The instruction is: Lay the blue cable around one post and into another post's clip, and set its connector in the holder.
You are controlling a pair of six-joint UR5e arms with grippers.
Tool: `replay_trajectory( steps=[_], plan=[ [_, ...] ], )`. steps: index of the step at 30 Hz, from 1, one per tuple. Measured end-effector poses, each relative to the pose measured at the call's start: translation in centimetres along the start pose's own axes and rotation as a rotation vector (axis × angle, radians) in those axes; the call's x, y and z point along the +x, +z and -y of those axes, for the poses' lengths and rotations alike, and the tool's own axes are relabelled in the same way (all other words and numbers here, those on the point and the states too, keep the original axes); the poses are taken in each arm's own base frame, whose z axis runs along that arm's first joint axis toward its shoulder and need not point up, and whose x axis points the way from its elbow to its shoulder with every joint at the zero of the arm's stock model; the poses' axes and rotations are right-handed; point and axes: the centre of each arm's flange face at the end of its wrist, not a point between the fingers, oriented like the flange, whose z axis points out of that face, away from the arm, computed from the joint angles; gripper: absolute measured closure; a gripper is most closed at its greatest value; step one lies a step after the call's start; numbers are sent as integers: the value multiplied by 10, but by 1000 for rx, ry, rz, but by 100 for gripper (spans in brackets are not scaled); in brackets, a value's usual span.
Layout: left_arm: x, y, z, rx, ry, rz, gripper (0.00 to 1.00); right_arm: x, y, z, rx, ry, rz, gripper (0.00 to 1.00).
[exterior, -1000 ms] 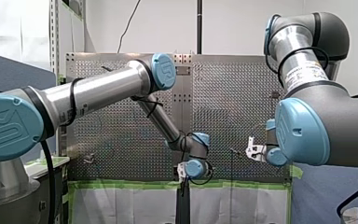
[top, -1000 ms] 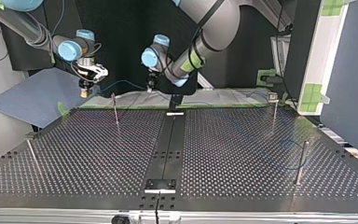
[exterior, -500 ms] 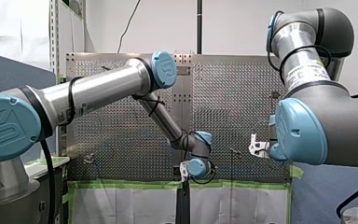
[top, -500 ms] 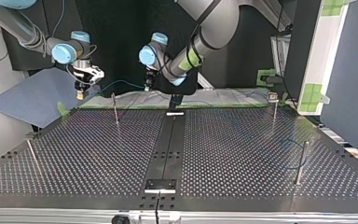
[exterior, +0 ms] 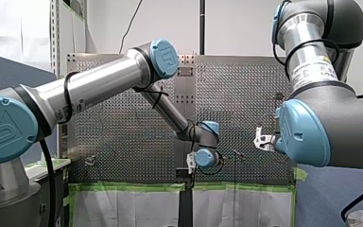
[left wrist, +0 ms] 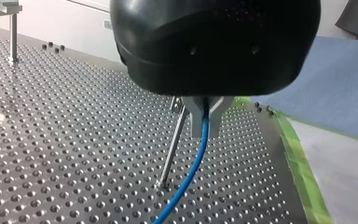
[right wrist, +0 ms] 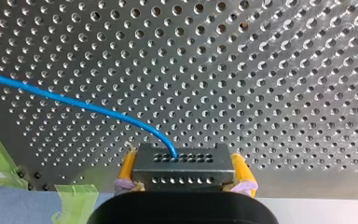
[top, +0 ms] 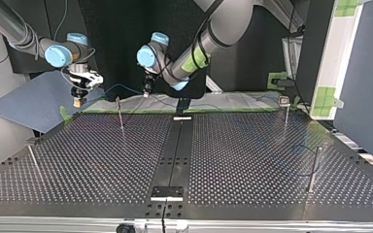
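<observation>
Since a second ago, front view: left hand (exterior: pixel 190 166) has shifted a little up and toward the view's right, and right hand (exterior: pixel 263 141) has lifted slightly. Neither hand's grip can be read from here.

Top view: both hands now sit further toward the view's left, above the far edge of the counter (top: pixel 252 160). Blue cable (top: pixel 121 88) spans the gap between them in a shallow sag, passing behind a thin post (top: pixel 120 114). It does not look wrapped around the post yet.

Left wrist view: metal fingers (left wrist: pixel 196 116) are closed narrowly on the cable. The cable drops out of them toward the counter, just beside the post; whether it touches the post cannot be told.

Right wrist view: yellow pads (right wrist: pixel 239 170) are clamped on the connector (right wrist: pixel 182 169) by its two short sides. The cable leaves the connector's upper face and curves away over the perforations.

Handling, as a judgement:
- The cable looks light, thin and limp, and is likely to slip lengthwise through a pinch, so it is best guided under light tension.
- The connector looks rigid and boxy, so flat-side holds like the present one suit it.
- A sharp kink should be avoided where the cable exits the connector.
</observation>
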Motion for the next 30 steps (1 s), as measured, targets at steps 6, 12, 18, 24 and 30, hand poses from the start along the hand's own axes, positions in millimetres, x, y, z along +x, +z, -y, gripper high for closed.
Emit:
replay_trajectory(
  steps=[6,12,18,24,30],
  plan=[
    [2,-4,4,3,3,-4,100,0,0,0,0,2,1,75],
    [1,-2,0,-6,-4,-2,100,1,2,-2,10,22,-16,75],
    [-1,1,-6,-16,-19,0,100,3,4,-4,24,35,-32,75],
    [-2,4,-10,-21,-37,1,100,3,5,-7,29,46,-38,75],
    [-3,7,-15,-27,-50,2,100,2,5,-8,36,49,-36,75]
  ],
)
